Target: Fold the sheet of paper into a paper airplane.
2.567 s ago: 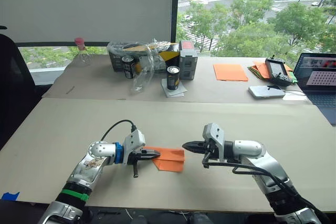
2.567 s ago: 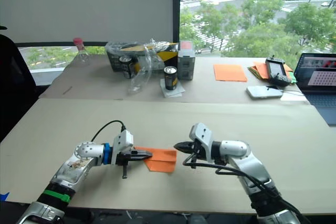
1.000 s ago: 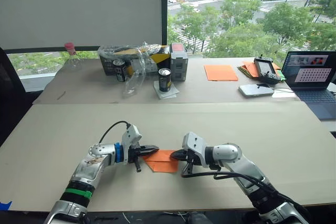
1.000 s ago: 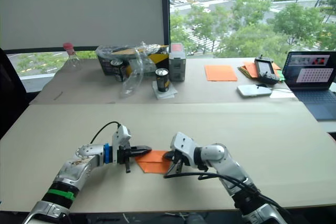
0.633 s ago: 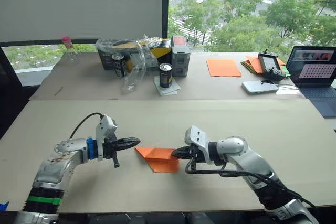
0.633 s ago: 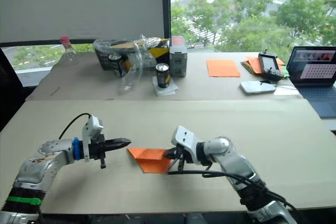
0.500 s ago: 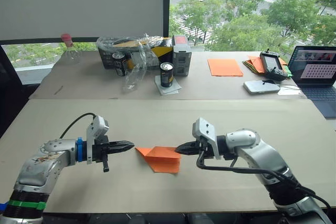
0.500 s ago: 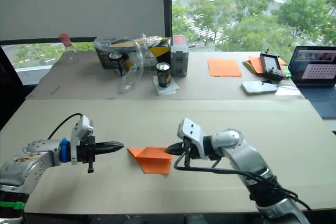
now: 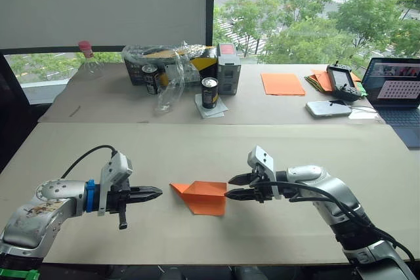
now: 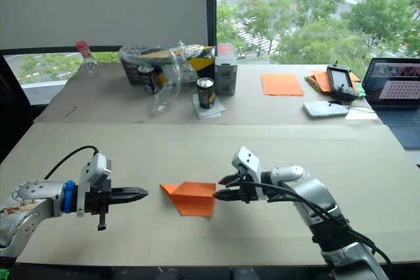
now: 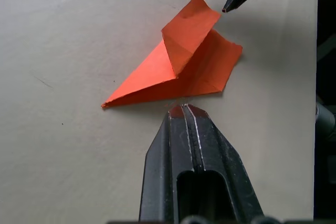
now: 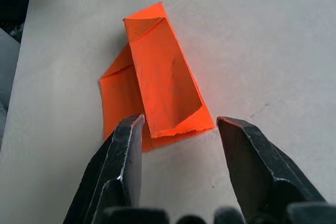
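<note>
The sheet of paper (image 9: 202,196), thin creased orange with a pointed corner and a raised flap, lies flat on the matte beige table (image 9: 275,149). The left gripper (image 9: 155,193), pressed together, points at its tip from bare tabletop; the right gripper (image 9: 231,186), spread, faces its blunt edge.

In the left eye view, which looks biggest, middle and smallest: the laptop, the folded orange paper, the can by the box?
1. laptop, though the picture's edge cuts it off.
2. folded orange paper, but it lies nearer the camera, so this is unsure.
3. can.
</note>
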`<control>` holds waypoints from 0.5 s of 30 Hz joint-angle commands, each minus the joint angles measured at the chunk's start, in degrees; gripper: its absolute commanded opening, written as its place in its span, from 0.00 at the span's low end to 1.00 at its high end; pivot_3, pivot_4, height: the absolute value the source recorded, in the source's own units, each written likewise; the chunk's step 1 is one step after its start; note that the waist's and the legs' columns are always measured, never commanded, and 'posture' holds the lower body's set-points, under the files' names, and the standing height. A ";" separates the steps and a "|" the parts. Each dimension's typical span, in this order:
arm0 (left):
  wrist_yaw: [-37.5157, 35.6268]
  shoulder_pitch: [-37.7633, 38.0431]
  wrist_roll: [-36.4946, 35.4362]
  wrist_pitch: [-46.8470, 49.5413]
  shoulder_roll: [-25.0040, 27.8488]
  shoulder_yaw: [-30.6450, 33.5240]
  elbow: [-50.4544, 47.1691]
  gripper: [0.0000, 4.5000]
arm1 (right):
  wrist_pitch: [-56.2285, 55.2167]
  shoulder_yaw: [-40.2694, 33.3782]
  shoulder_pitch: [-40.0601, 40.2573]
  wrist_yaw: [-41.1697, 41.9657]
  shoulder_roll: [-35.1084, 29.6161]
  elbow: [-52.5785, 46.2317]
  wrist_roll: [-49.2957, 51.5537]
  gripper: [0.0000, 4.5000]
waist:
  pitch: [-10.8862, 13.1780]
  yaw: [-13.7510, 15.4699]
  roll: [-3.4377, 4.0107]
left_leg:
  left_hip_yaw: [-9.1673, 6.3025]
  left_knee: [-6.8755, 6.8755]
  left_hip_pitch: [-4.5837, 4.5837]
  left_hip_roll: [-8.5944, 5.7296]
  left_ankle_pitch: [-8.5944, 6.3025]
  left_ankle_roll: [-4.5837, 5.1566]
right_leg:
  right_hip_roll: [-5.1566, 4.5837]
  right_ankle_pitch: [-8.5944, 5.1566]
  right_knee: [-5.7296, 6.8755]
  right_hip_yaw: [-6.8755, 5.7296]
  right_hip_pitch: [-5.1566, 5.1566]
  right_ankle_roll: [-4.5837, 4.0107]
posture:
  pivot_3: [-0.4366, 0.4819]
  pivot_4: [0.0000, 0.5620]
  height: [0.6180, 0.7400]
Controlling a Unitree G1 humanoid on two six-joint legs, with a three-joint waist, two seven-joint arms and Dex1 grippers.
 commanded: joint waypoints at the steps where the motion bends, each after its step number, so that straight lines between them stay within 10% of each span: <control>1: 0.69 0.53 -1.26 0.25 0.59 1.69 -2.36 0.00 | 1.14 -1.06 -1.63 1.19 1.12 1.14 2.29 0.55 | 0.00 0.09 0.00 | 0.00 0.01 0.03 0.00 0.00 0.00 | 0.00 0.01 0.00 0.00 0.02 -0.01 | 0.48 0.27 0.92; 5: 2.02 0.66 -2.32 0.69 -0.26 2.55 -2.34 0.00 | 3.68 -1.37 -2.39 2.66 2.59 1.97 5.15 0.55 | 0.00 0.25 0.00 | -0.01 0.02 0.07 0.00 0.00 0.00 | 0.00 0.00 0.01 -0.01 0.07 -0.01 | 0.48 0.27 0.92; 12: 2.57 0.00 -2.17 0.41 -0.30 1.76 -1.90 0.00 | 4.58 -0.09 -2.77 1.80 3.65 3.97 3.96 0.06 | 0.00 0.16 0.00 | -0.01 0.03 0.07 0.00 0.00 0.00 | 0.00 0.01 0.03 -0.01 0.05 -0.01 | 0.48 0.27 0.92; 15: 2.49 -0.42 -2.03 0.23 -0.23 1.53 -1.33 0.00 | 4.45 -0.80 -3.08 2.13 3.49 3.03 4.45 0.01 | 0.00 0.09 0.00 | -0.01 0.03 0.07 0.00 0.00 0.00 | 0.01 0.01 0.04 -0.01 0.05 -0.01 | 0.48 0.27 0.92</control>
